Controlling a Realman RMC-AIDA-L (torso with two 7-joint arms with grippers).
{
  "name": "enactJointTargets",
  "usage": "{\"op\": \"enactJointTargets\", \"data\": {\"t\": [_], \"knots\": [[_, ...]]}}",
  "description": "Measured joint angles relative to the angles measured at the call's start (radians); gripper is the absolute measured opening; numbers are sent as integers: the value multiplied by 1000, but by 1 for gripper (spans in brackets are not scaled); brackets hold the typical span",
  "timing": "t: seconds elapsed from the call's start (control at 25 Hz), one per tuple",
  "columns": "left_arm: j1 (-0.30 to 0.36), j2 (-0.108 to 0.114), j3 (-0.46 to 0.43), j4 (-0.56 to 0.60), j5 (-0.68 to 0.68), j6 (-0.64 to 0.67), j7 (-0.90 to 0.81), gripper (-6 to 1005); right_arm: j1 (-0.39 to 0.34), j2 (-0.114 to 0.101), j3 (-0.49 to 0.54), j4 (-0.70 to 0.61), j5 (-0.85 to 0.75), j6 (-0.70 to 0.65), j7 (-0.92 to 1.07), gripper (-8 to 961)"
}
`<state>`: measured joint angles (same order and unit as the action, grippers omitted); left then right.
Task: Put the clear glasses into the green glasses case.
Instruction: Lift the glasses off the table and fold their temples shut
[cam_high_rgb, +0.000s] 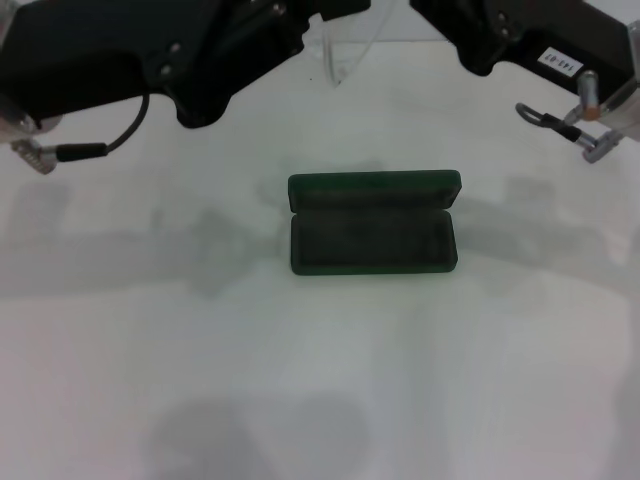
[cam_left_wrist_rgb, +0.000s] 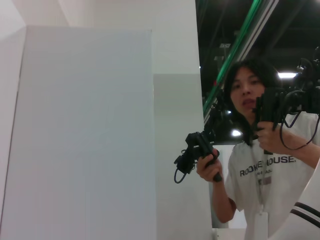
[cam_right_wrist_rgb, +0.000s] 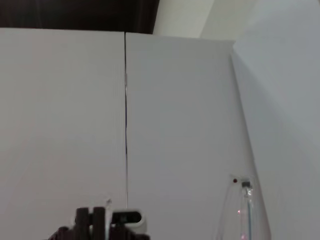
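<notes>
Two grippers' fingers unseen; green glasses case (cam_high_rgb: 373, 222) open; shirt (cam_left_wrist_rgb: 267, 172) reads "ROOKIE HOUSE."

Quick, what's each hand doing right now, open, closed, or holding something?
Left hand: raised at the head view's top, past the open green glasses case; state cannot be told.
Right hand: raised there too, beside the clear glasses; cannot be told.

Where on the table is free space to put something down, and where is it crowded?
The table is bare in front of the open green glasses case, and also to its left and right. The far edge is crowded: both arms hang over it, with the clear glasses showing between them.
</notes>
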<state>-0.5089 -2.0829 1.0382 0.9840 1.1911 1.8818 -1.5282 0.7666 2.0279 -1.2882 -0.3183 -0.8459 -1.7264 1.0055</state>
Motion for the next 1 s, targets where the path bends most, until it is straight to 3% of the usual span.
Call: {"op": "enactJointTargets", "data": {"t": [0.48, 1.0], "knots": [[-28, 15, -1, -59, 20, -45, 7, 47, 16, 0, -123, -40, -1, 69, -15, 76], [-30, 25, -4, -97, 37, -79, 19, 48, 21, 0, -179, -56, -1, 74, -15, 73]]}}
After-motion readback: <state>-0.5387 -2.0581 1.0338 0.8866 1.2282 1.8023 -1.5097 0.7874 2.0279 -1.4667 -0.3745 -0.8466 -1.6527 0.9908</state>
